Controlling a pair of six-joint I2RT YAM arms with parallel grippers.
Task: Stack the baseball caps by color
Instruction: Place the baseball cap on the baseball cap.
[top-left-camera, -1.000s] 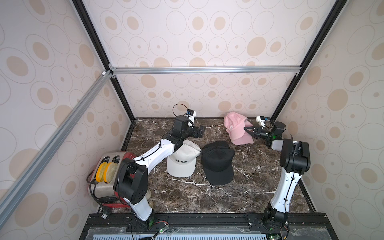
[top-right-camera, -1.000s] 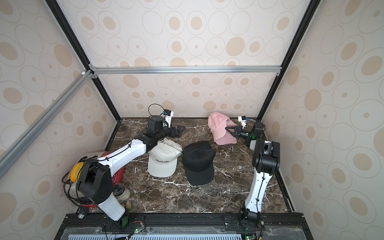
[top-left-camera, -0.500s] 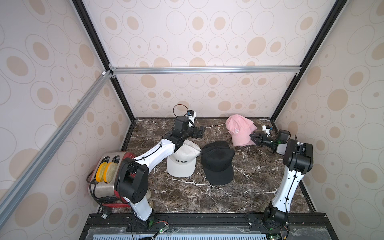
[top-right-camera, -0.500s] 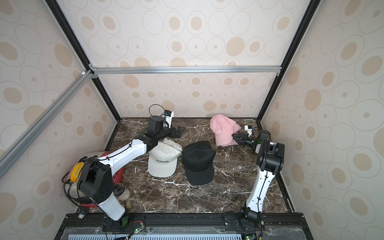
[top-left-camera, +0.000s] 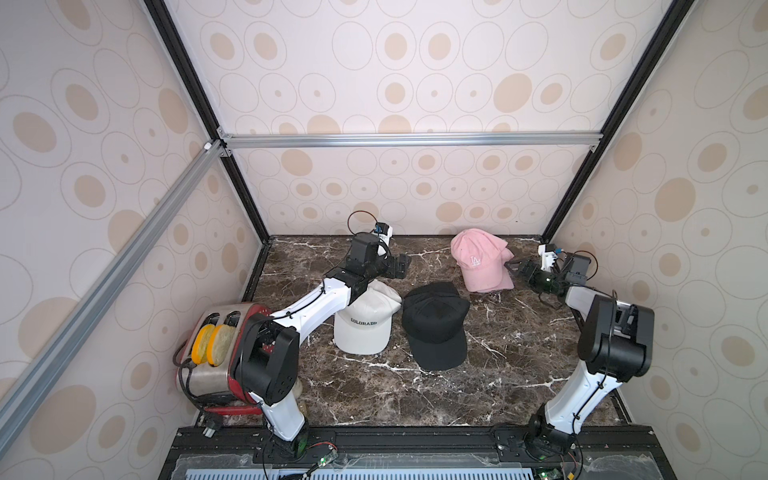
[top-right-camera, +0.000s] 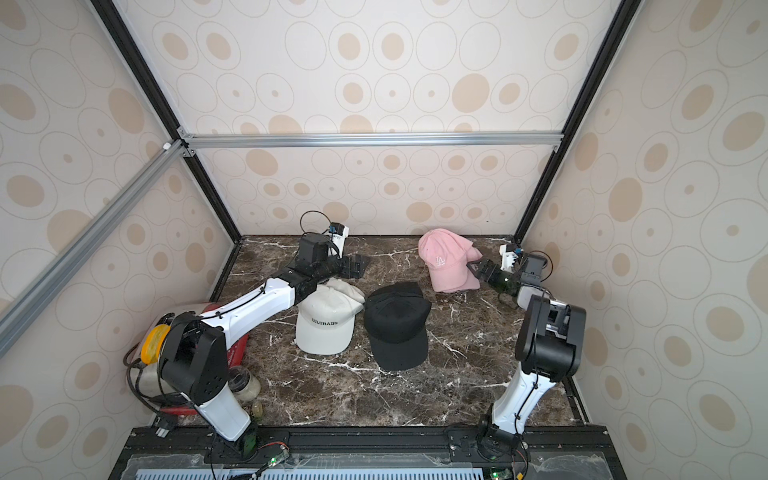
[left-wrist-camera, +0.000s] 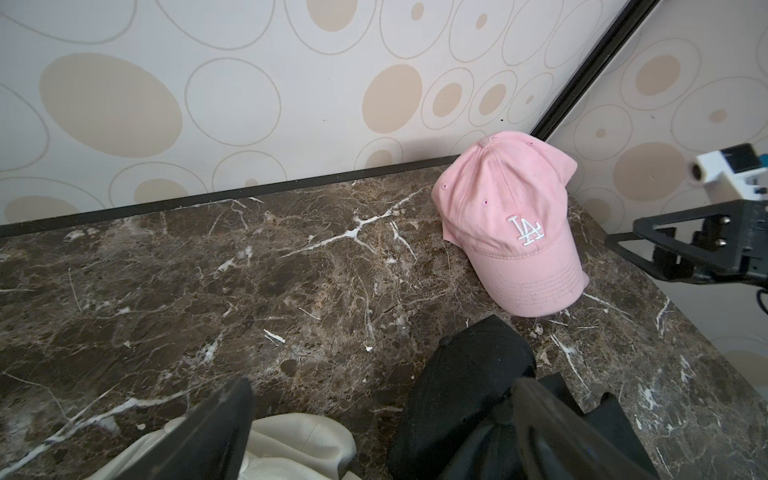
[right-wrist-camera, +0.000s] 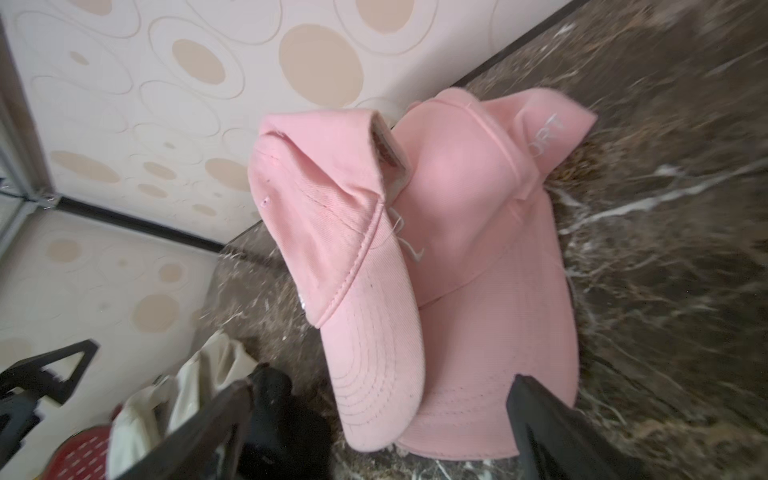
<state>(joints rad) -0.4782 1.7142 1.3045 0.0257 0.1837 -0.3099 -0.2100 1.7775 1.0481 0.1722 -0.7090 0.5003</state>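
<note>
Right end effector (top-left-camera: 511, 267) was seen spread wide, nothing held; pink caps (top-left-camera: 478, 257) were found just left of it, brims pointed near. Left end effector (top-left-camera: 401, 266), wide too, sat farther off.

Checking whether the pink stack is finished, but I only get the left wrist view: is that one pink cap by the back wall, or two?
Observer: Two. The right wrist view shows the upper pink cap lying on a lower pink cap, brims overlapping.
Reviewer: Is the right arm holding either?
Observer: No. The right gripper has its fingers spread beside the brims, gripping nothing.
Reviewer: And the pale fabric at my frame's edge?
Observer: A white cap lettered COLORADO, beside the black cap.
</note>
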